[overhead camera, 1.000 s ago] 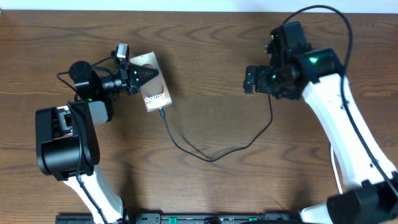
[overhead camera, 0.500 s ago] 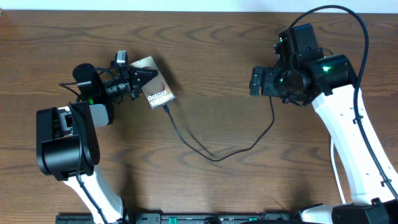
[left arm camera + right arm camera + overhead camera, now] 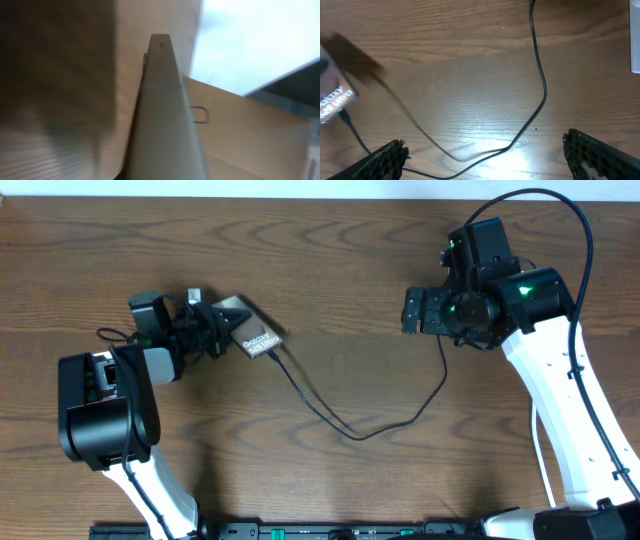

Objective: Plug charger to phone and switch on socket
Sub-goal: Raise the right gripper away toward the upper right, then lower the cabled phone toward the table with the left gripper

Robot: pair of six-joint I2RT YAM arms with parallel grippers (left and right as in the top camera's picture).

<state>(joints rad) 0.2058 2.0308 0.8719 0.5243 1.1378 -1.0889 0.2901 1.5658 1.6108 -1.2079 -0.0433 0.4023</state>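
My left gripper (image 3: 222, 325) is shut on the top end of the phone (image 3: 258, 340), a bronze-brown slab with white lettering, held tilted over the table's left side. The left wrist view shows the phone (image 3: 162, 115) edge-on and blurred, and hides the jaws. The charger (image 3: 360, 433), a thin black cable, runs from the phone's lower end in a loop across the table and up under my right arm. Its connector tip (image 3: 344, 116) sits against the phone (image 3: 332, 97). My right gripper (image 3: 412, 310) hangs open above the cable (image 3: 540, 90). A white block (image 3: 635, 45) may be the socket.
Bare brown wood table (image 3: 330, 270) lies between the two arms. My right arm's white links (image 3: 560, 400) cover the table's right side. My left arm's black base (image 3: 100, 410) stands at the left front.
My left gripper has turned and shifted the phone, its lower end swinging right and the cable end following. The right arm rose slightly to the right, then stayed still with its jaws open.
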